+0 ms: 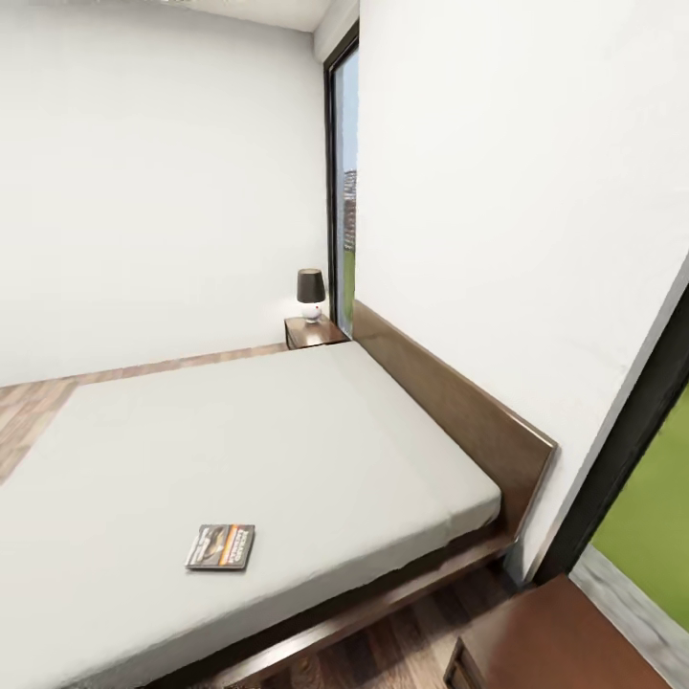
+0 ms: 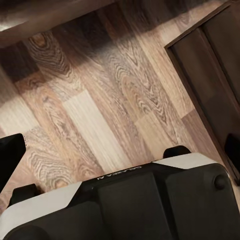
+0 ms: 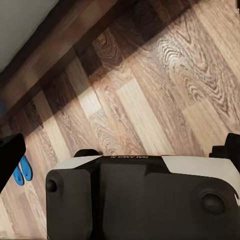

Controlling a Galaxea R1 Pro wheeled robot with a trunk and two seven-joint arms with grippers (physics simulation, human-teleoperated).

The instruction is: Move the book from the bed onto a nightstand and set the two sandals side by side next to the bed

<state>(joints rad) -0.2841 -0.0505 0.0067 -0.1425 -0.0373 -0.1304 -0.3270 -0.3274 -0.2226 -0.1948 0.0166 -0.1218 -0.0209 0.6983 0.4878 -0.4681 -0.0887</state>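
I see the book lying flat on the near part of the bed, well apart from the far nightstand with its lamp, blue sandals on the floor, and I cannot tell either gripper's state.

You see a big low bed with a dark brown wood frame and a plain grey-white mattress. A small thin book with an orange band lies flat on it, near the front edge. A small dark wooden nightstand holds a little lamp. Two flat bright blue sandals lie side by side on the brown wood plank floor, off to one side of your right pincer.
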